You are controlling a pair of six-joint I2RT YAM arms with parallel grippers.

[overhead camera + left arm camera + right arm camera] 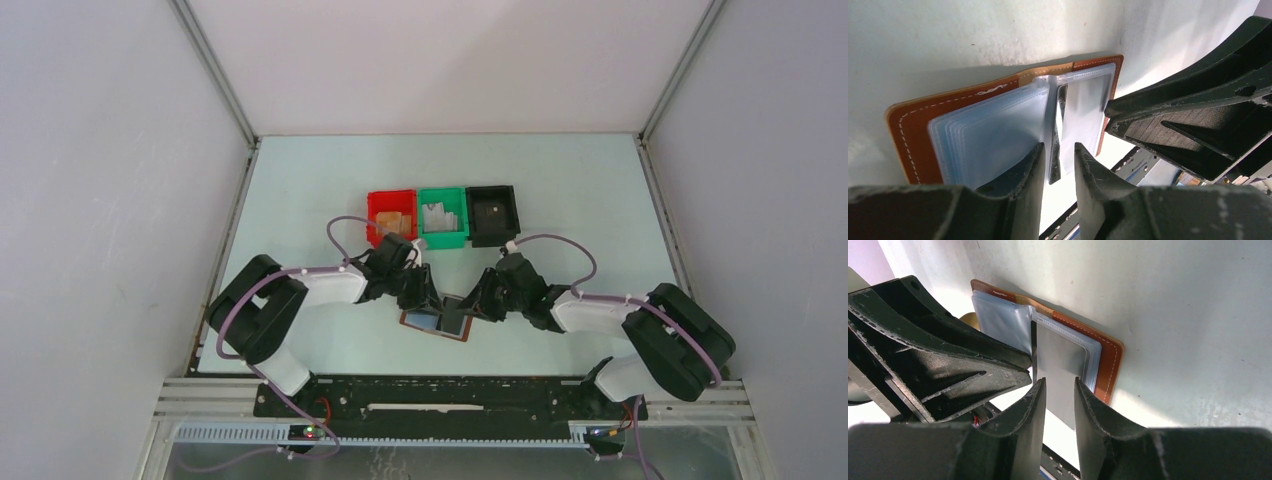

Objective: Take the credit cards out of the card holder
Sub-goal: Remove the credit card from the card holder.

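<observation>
The card holder lay open on the bench, near its 6 o'clock edge, between the 2 arms. Its brown leather cover was face down and its clear plastic sleeves faced up.

The left pincer came in from the holder's 10 o'clock side. Its jaws stood partly apart over the fold, with a thin dark strip showing in the gap. That gap was wider than the strip, so nothing was clamped. I could not tell whether either finger touched the strip.

The right pincer came in from 3 o'clock, its jaws also partly apart. A grey credit card lay flat on the sleeves of the panel on that side. It reached out past the sleeve edge toward the pincer and showed through the gap between the fingers. It was wider than that gap and passed behind the fingers, not between them. Whether the fingertips pressed on it could not be seen.

At 12 o'clock from the holder, well apart from it, 3 square bins sat in a touching row. From 9 o'clock to 3 o'clock they were a red bin, a green bin and a black bin.
</observation>
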